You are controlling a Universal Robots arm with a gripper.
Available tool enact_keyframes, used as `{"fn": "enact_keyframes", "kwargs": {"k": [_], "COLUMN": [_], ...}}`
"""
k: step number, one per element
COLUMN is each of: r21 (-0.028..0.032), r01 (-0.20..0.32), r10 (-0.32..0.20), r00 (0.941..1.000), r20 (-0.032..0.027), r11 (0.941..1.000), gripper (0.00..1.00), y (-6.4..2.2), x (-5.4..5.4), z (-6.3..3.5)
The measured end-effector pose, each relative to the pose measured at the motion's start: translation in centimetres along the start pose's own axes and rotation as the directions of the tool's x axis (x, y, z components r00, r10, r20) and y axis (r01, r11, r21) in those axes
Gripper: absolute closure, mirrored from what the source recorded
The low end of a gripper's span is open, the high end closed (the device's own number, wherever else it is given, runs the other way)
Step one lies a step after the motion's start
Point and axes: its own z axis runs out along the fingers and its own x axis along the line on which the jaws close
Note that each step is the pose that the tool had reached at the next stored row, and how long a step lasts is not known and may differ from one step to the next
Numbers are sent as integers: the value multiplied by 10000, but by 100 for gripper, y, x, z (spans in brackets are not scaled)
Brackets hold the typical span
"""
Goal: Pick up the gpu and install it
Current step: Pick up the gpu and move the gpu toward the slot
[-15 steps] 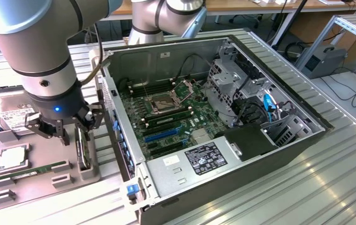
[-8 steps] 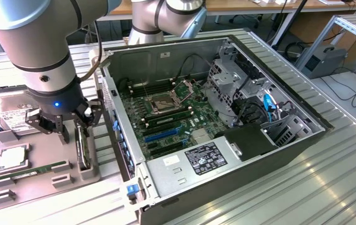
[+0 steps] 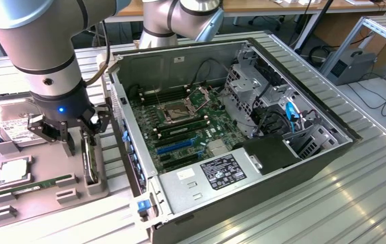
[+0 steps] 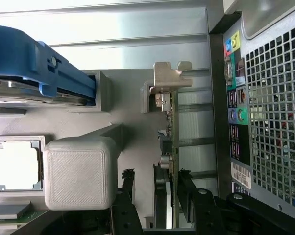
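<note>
Your gripper (image 3: 64, 133) stands part open astride the gpu (image 3: 89, 163), which sits on edge in the gray holder (image 3: 42, 170) beside the computer case (image 3: 318, 157); it is probably light, stiff and fragile; pinch its flat faces gently.

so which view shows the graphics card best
The wrist view: the graphics card stands on edge in its grey holder, silver bracket and board edge plain, between the open claw's fingers. The exterior view shows a thin dark sliver by the claw.
</note>
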Motion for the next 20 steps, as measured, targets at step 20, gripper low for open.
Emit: {"fn": "enact_keyframes", "kwargs": {"k": [20], "r21": [1], "r01": [-1], "r10": [1], "r00": [10000], "r20": [-1], "r11": [10000], "gripper": [73], "y": [1], "x": [0], "z": [-1]}}
